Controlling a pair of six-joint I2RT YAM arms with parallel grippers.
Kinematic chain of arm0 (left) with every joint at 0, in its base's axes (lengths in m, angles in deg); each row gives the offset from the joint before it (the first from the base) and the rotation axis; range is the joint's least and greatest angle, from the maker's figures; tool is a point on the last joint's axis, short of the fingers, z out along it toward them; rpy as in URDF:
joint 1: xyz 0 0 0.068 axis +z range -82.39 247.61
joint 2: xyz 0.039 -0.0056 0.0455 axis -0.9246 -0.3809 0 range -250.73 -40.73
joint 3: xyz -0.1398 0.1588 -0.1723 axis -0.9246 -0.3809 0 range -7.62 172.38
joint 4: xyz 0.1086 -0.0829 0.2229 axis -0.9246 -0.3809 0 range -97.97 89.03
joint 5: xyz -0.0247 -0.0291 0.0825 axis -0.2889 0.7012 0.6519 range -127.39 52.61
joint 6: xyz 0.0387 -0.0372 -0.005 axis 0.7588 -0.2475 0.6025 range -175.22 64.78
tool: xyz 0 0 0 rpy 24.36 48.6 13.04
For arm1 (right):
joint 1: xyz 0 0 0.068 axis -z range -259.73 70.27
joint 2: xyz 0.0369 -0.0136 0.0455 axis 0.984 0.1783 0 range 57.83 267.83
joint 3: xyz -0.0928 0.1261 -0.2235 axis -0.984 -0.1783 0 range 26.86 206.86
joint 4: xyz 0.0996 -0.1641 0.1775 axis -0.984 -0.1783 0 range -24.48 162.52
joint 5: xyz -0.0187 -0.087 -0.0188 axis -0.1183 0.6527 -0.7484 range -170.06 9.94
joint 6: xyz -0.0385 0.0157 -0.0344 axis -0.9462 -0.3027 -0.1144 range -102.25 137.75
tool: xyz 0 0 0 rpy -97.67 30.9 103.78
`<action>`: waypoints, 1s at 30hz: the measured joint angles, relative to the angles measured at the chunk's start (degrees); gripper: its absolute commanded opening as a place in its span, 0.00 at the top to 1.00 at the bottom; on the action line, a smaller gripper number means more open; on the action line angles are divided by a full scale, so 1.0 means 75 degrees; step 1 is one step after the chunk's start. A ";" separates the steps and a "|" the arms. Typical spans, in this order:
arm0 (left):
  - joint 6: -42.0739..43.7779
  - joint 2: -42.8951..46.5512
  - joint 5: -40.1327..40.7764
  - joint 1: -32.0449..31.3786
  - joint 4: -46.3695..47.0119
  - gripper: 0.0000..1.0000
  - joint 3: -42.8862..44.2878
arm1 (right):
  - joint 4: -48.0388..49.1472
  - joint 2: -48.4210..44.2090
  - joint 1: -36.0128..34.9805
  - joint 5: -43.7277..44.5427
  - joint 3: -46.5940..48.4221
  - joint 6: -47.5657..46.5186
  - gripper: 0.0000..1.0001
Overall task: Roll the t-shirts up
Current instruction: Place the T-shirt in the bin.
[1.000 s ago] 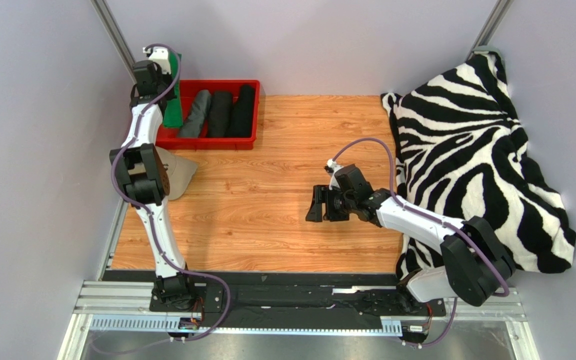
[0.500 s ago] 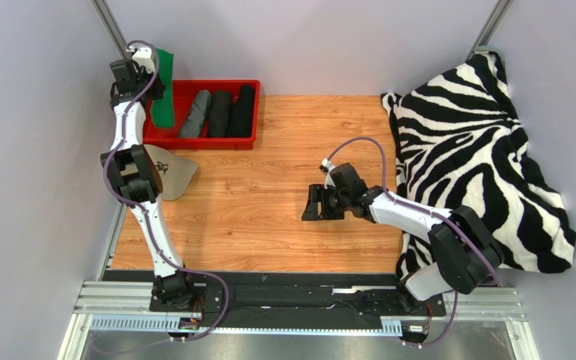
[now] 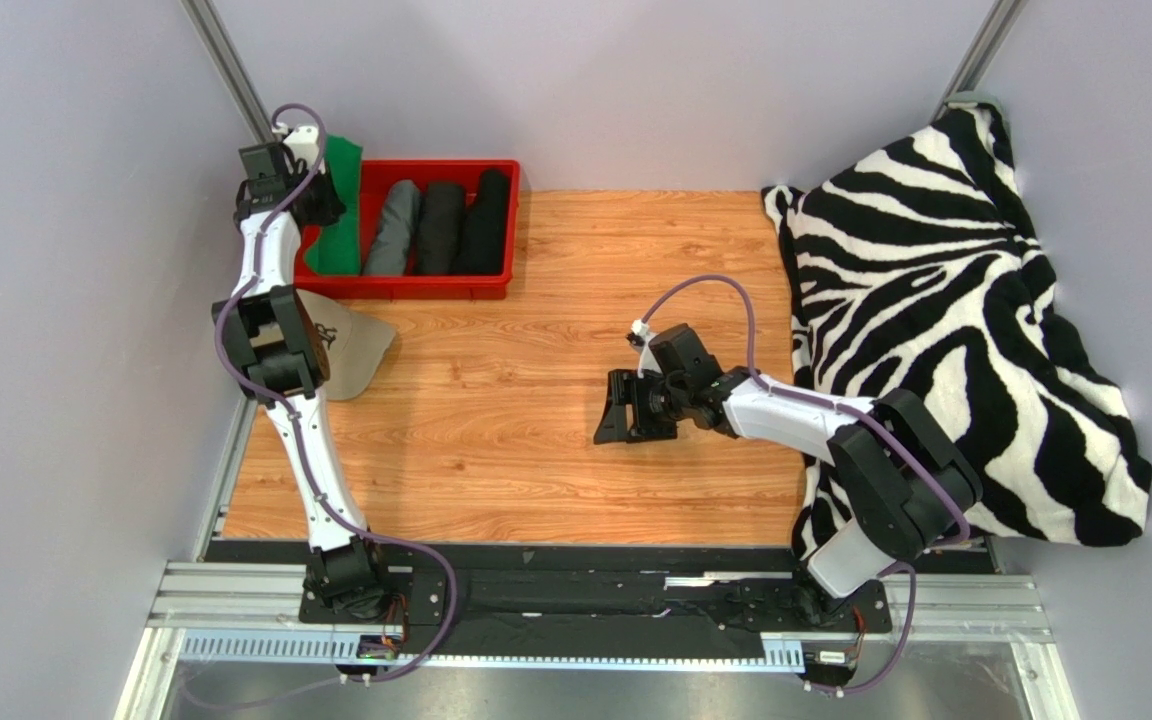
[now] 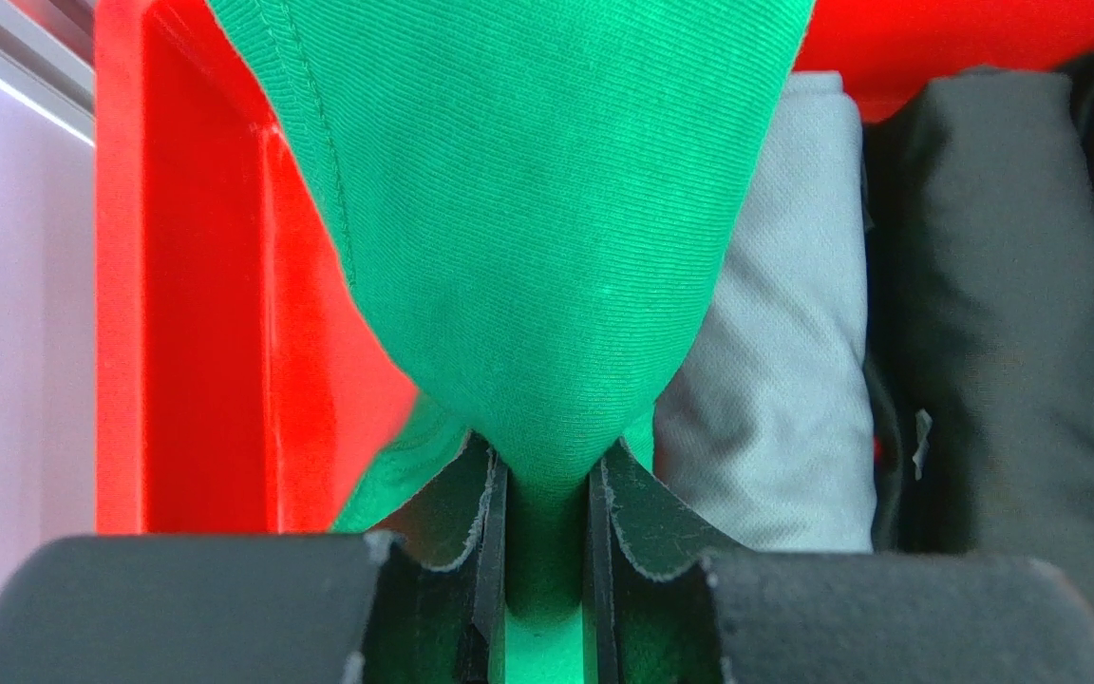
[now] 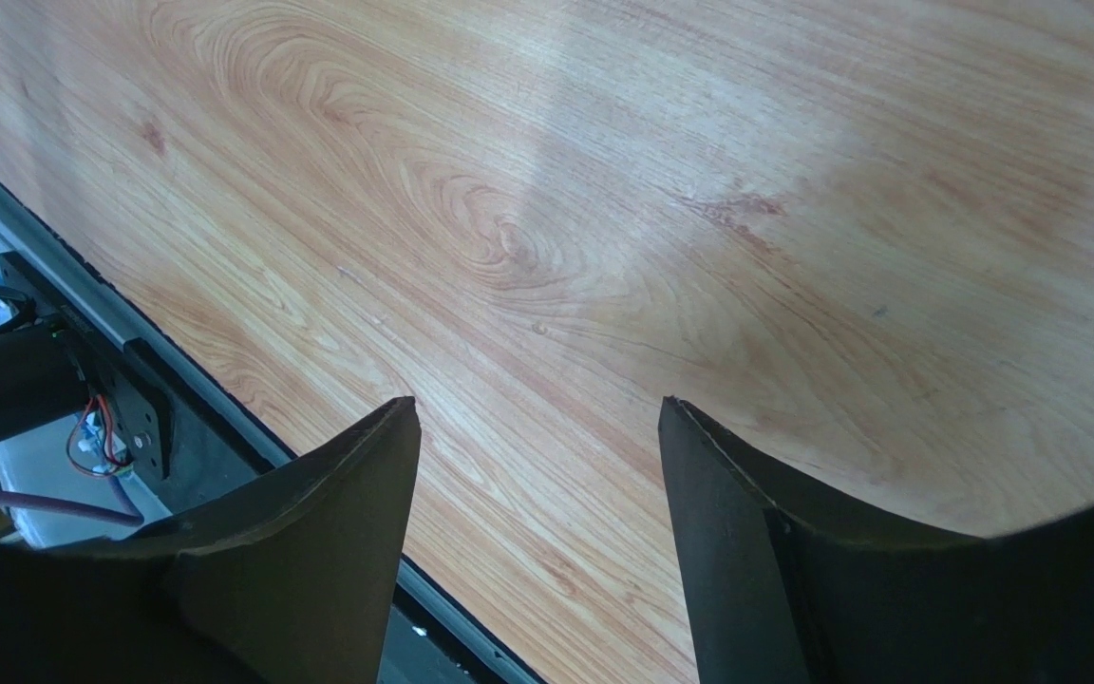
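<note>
1. Left jaws: clamped on a bunched fold of the green shirt [image 4: 539, 257].
2. Green shirt: hangs at the left end of the red bin [image 3: 432, 282], just beside the grey roll [image 4: 767, 371].
3. Black rolls [image 3: 440, 225]: two, lying right of the grey roll in the same bin.
4. Right jaws: spread wide, holding nothing, above the bare worktop [image 3: 507, 405] near its middle.
5. Cap [image 3: 354, 348]: on the worktop, near the bin's front left corner.
</note>
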 measured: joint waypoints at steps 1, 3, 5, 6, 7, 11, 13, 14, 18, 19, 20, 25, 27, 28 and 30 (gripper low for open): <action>-0.0009 0.0000 0.0003 0.0000 -0.0076 1.00 0.0017 | 0.0035 0.0061 0.0000 -0.0079 0.0020 0.0000 0.34; -0.0050 0.0000 0.0006 0.0000 -0.0216 1.00 0.0047 | 0.0096 0.0137 0.0000 -0.0172 0.0029 -0.0003 0.34; -0.0125 -0.0003 0.0015 0.0000 -0.0402 1.00 0.0111 | 0.0102 0.0166 0.0000 -0.0256 0.0029 0.0000 0.34; -0.0163 -0.0012 0.0006 0.0003 -0.0551 1.00 0.0184 | 0.0122 0.0178 0.0000 -0.0300 0.0029 -0.0003 0.34; -0.0219 -0.0061 -0.0009 0.0003 -0.0734 1.00 0.0321 | 0.0137 0.0195 0.0000 -0.0341 0.0029 -0.0003 0.34; -0.0478 -0.0227 -0.0137 0.0006 -0.1160 1.00 0.0723 | 0.0152 0.0251 0.0000 -0.0493 0.0029 -0.0003 0.34; -0.0583 -0.0245 -0.0178 0.0006 -0.1259 1.00 0.0729 | 0.0178 0.0268 0.0000 -0.0562 0.0029 -0.0003 0.34; -0.0679 -0.0254 -0.0195 0.0006 -0.1303 1.00 0.0729 | 0.0192 0.0286 0.0000 -0.0606 0.0029 -0.0003 0.34; -0.0906 -0.0277 -0.0198 0.0009 -0.1495 1.00 0.0729 | 0.0245 0.0338 0.0000 -0.0723 0.0029 -0.0003 0.34; -0.0959 -0.0277 -0.0201 0.0009 -0.1536 1.00 0.0726 | 0.0262 0.0347 0.0000 -0.0752 0.0029 -0.0003 0.34; -0.1008 -0.0277 -0.0213 0.0012 -0.1568 1.00 0.0726 | 0.0280 0.0350 0.0000 -0.0790 0.0029 -0.0003 0.34; -0.1212 -0.0277 -0.0254 0.0017 -0.1623 1.00 0.0554 | 0.0364 0.0350 0.0000 -0.0918 0.0026 0.0000 0.34; -0.1311 -0.0274 -0.0256 0.0017 -0.1606 1.00 0.0356 | 0.0425 0.0353 0.0000 -0.0965 0.0015 0.0000 0.34; -0.1378 -0.0256 -0.0256 0.0017 -0.1603 1.00 0.0224 | 0.0452 0.0353 0.0000 -0.0985 0.0009 0.0000 0.34; -0.1489 -0.0242 -0.0259 0.0017 -0.1612 1.00 -0.0035 | 0.0513 0.0353 0.0000 -0.1035 -0.0020 0.0000 0.34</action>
